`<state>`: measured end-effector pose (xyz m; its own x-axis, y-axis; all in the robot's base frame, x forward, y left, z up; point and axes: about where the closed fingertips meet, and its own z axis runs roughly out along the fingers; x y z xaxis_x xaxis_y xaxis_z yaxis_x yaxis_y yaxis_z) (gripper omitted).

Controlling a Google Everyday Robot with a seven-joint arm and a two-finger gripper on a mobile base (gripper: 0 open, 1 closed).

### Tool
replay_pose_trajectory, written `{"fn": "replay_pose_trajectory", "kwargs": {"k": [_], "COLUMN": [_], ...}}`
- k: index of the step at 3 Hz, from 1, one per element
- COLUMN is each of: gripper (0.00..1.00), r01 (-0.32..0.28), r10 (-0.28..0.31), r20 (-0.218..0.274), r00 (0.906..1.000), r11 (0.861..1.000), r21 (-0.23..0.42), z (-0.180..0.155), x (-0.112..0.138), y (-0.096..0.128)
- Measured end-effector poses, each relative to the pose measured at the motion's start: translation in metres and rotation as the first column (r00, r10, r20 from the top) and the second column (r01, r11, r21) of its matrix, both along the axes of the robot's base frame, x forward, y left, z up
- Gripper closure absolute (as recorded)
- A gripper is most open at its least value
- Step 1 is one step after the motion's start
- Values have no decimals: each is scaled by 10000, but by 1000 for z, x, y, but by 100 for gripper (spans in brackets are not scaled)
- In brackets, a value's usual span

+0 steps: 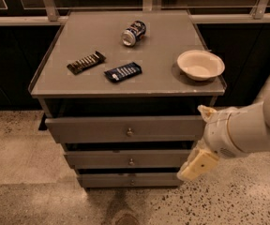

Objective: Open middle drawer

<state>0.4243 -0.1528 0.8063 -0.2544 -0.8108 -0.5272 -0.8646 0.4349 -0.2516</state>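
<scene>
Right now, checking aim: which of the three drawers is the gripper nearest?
The middle drawer, mid-sized front between the other two; the gripper hangs by its right end.

Grey flat-fronted middle drawer (125,159): smooth, matt front.
Small round knob (131,161): metal, slight shine.
Grey cabinet top (172,36): smooth, matt, with soft glare.
Cream round bowl (200,64): smooth, faint gloss; material unclear.
Blue-and-white drink can (133,33): metal, glossy.
Dark ribbed snack bar (86,62): shiny wrapper film.
Blue flat snack packet (123,72): glossy film.
Beige speckled floor (22,139): stone-like, dull polish.
Cream-and-white gripper (197,144): at the middle drawer's right end; smooth, matt, plastic-looking shell.
</scene>
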Motion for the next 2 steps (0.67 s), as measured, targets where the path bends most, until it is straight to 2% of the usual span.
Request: {"fn": "replay_pose_trajectory", "kwargs": {"k": [1,2], "gripper": [0,0], "r01": [635,1192], "r10": [-589,-1023], "r20": [-655,-1208], "r00": [9961,9874], "r11": [9954,9827], "r21": [714,1420], "z": [-56,-116], "x": [-24,-45], "y": [10,21]}}
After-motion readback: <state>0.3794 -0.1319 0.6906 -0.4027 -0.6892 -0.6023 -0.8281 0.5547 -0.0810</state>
